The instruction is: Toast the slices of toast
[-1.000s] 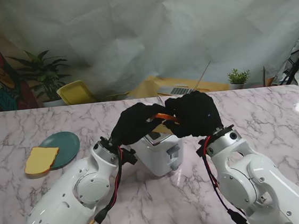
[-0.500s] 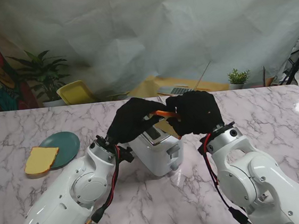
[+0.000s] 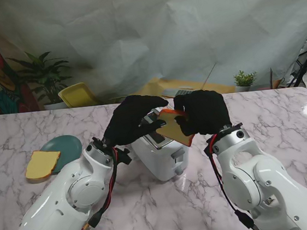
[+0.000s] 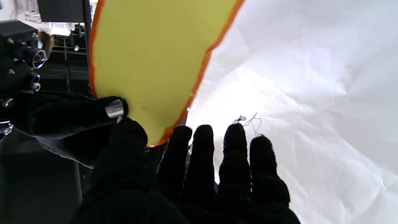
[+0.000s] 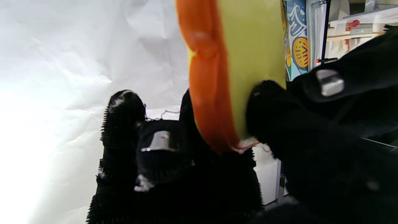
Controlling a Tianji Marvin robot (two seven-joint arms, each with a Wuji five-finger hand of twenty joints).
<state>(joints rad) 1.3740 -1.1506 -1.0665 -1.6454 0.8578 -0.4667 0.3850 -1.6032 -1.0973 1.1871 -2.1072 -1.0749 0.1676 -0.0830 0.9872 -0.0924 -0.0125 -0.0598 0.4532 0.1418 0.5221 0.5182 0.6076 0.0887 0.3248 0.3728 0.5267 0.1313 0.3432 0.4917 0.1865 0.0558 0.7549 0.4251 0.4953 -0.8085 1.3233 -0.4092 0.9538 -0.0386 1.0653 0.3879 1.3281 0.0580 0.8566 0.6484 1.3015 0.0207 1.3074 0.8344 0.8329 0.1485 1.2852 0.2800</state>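
Marble table (image 3: 287,128) carries, at far left, a teal plate (image 3: 69,148) with a spare slice (image 3: 42,163). Midway, the left hand (image 3: 132,119) has spread its fingers and let go, so the toast slice (image 3: 174,127), tipped up over the toaster (image 3: 160,152), now hangs pinched in the right hand (image 3: 205,112), ready for a slot. The right wrist view shows thumb (image 5: 279,124) pressing the slice's yellow face.
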